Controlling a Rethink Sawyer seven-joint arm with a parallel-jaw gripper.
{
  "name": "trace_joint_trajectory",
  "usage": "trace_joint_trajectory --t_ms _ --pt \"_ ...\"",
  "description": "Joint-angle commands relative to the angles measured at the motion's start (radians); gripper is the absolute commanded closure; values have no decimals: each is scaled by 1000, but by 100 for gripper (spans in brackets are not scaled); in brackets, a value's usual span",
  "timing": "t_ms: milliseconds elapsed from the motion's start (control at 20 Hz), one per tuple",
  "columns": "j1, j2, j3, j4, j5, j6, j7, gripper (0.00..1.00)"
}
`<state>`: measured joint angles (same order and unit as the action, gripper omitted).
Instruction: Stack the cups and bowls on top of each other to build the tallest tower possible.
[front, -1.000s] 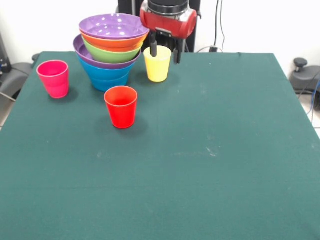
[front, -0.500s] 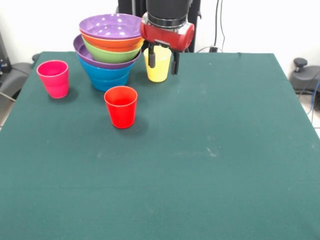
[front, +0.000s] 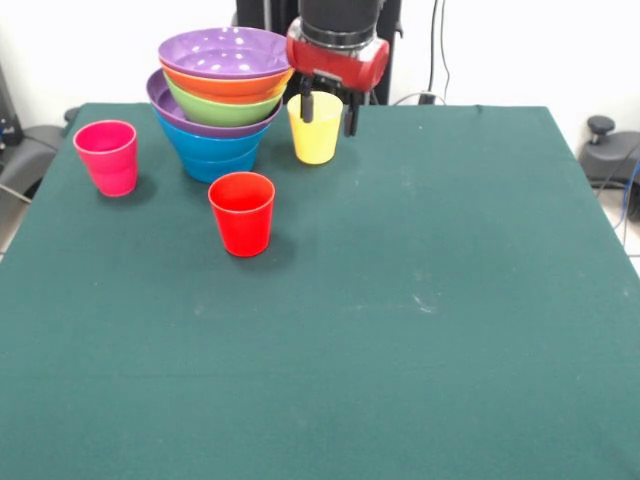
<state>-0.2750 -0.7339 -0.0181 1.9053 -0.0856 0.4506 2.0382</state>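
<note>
The yellow cup (front: 315, 129) is seen upright on the counter (front: 420, 300) just beside the stacked bowls (front: 222, 95), directly beneath the gripper (front: 329, 112), whose released jaws are spread above its rim, ungrasped.

I see a dark green cloth-covered bench (front: 400, 330) before a plain white wall (front: 520, 50), black cables (front: 437, 60) hanging down it, and pale floor (front: 615, 205) at right.
</note>
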Motion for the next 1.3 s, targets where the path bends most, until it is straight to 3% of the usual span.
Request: trace_joint_trajectory --t_ms 50,350,900,1300 --pt "36 -84 24 142 29 -1 148 0" --pt "55 -125 14 211 58 -14 169 0" --pt "24 -36 30 272 48 -185 164 0" --pt "10 -2 36 299 43 -247 157 0"
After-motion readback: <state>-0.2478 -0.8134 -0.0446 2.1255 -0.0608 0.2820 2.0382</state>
